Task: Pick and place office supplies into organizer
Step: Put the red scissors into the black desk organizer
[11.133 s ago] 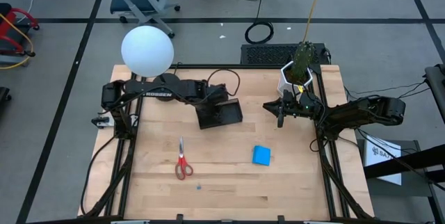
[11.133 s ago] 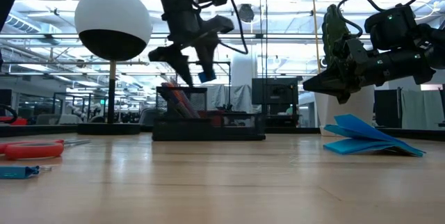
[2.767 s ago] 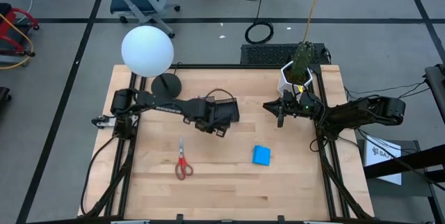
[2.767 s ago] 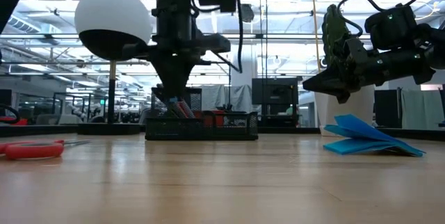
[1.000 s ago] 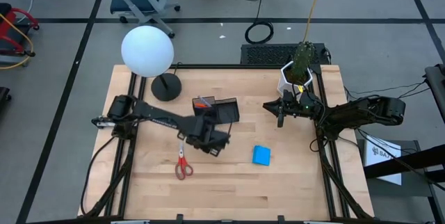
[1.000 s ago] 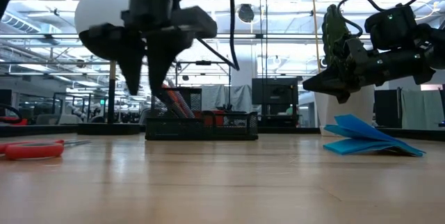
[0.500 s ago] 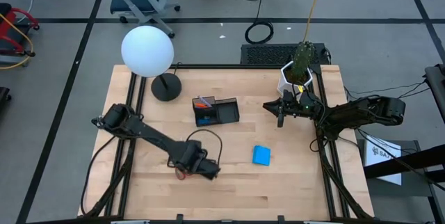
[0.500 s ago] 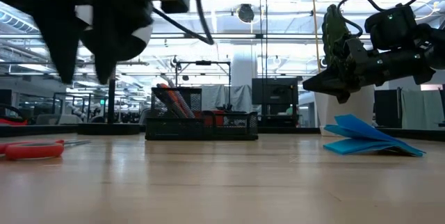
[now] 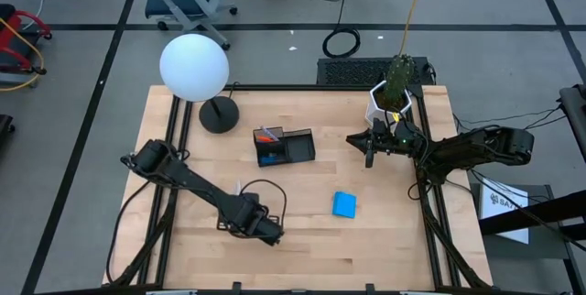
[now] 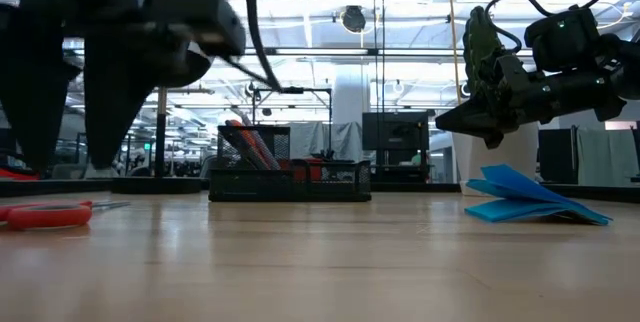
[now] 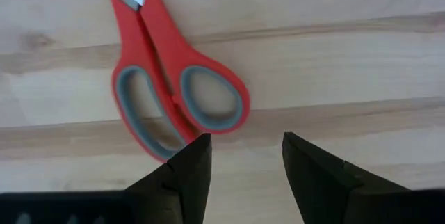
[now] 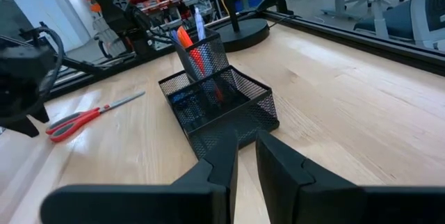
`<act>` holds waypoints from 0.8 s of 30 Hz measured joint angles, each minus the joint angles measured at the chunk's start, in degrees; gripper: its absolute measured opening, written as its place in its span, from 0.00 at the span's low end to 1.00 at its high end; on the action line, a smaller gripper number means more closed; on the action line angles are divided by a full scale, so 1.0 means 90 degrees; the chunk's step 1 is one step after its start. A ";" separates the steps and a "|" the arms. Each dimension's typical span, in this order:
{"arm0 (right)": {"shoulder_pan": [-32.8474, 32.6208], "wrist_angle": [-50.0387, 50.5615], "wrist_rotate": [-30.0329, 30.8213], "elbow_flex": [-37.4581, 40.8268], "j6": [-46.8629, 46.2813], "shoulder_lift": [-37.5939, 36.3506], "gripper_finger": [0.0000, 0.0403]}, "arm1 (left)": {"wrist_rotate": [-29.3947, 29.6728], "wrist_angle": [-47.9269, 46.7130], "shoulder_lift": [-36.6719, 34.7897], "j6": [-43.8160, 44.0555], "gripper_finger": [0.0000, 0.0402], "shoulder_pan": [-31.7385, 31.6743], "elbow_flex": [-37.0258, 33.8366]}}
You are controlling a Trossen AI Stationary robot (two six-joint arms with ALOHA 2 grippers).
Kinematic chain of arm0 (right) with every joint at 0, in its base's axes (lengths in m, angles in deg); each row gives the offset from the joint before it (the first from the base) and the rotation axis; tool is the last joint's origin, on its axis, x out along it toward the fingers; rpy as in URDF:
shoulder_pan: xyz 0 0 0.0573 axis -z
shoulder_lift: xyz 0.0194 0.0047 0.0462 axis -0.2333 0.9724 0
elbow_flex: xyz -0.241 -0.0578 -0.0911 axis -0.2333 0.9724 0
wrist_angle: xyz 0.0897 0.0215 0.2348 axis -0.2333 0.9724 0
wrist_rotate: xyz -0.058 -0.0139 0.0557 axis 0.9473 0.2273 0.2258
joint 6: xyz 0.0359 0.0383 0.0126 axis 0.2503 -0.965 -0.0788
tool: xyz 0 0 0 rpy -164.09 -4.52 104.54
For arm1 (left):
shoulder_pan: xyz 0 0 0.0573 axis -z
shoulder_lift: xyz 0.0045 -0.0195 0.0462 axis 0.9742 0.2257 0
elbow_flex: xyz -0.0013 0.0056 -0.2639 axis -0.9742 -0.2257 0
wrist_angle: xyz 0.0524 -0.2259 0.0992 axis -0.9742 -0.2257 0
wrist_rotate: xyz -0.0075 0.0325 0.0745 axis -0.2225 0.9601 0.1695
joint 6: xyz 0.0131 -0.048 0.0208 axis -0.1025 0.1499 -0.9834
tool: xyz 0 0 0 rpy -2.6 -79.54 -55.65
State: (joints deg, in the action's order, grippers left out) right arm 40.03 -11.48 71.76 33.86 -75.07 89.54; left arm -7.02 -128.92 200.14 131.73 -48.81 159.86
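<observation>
The red-handled scissors (image 11: 174, 92) lie flat on the wood; in the high view only their blade tip (image 9: 239, 186) shows past my left arm, and they also show in the low view (image 10: 45, 212). My left gripper (image 11: 243, 144) is open and hovers just above the handle loops, pointing down (image 9: 252, 224). The black mesh organizer (image 9: 286, 147) holds orange and red pens and a small blue thing. The blue notepad (image 9: 344, 204) lies flat, nearer the table's near edge than the organizer and to its right. My right gripper (image 9: 368, 148) waits in the air by the plant pot, shut and empty.
A white globe lamp (image 9: 194, 66) stands on a black base (image 9: 218, 114) at the far left. A white pot with a plant (image 9: 389, 98) sits at the far right corner. Bare wood lies between the scissors, the notepad and the near edge.
My left gripper has moved from above the organizer toward the table's near edge and a little left, coming down over the scissors' handles. It is open now. The small blue thing near the scissors is gone from there, and the organizer has shifted slightly left.
</observation>
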 joint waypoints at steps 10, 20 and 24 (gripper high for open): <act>-0.0001 -0.0002 0.0000 -0.0002 0.0000 0.0000 0.12 | -0.0191 0.1189 -0.0049 0.0123 0.45 -0.0068 -0.0973; -0.0002 -0.0001 0.0000 -0.0002 -0.0001 0.0002 0.12 | -0.0264 0.1195 -0.0024 -0.0658 0.45 -0.0323 -0.0998; -0.0002 -0.0002 0.0000 -0.0001 -0.0001 0.0002 0.12 | -0.0251 0.1163 -0.0015 -0.1013 0.45 -0.0385 -0.1000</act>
State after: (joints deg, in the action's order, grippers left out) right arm 40.01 -11.50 71.75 33.84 -75.08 89.56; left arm -9.28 -118.45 200.01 122.61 -52.28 150.85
